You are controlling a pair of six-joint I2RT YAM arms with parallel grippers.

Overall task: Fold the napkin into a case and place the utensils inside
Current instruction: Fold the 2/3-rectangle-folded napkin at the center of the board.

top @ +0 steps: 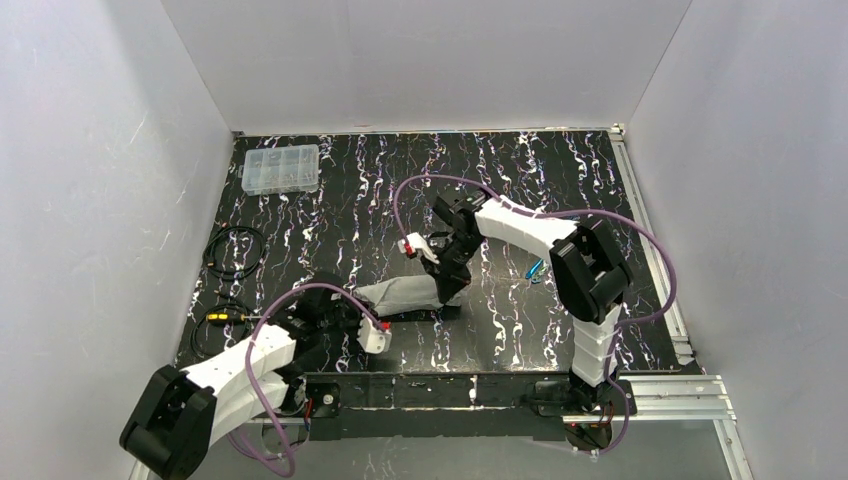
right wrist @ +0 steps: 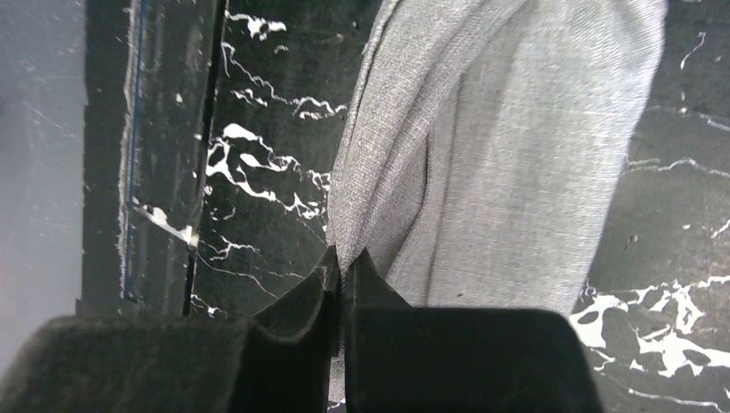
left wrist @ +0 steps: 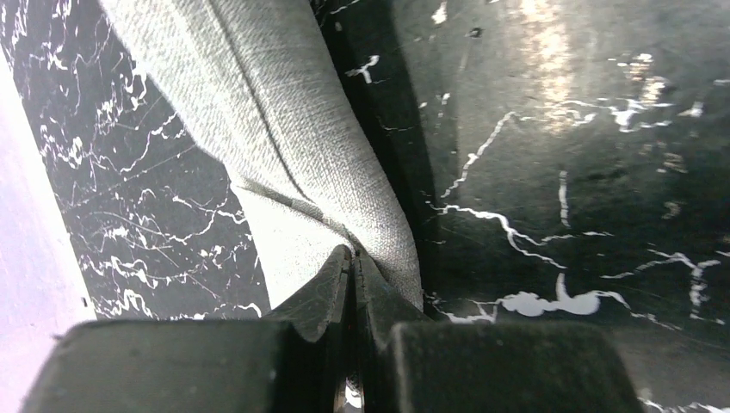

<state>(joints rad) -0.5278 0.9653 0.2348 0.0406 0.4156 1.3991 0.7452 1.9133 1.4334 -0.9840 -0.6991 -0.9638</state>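
Currently the left gripper [left wrist: 353,262] and the right gripper [right wrist: 343,265] are each pinched tight on an edge of the napkin [top: 400,293], which lies bunched on the tabletop [top: 560,180] between the two arms.

My top camera looks down on the whole table [top: 330,180] from high at its near edge. Both wrist cameras peer closely past their fingers [left wrist: 323,297]; all views share the napkin [top: 398,293].
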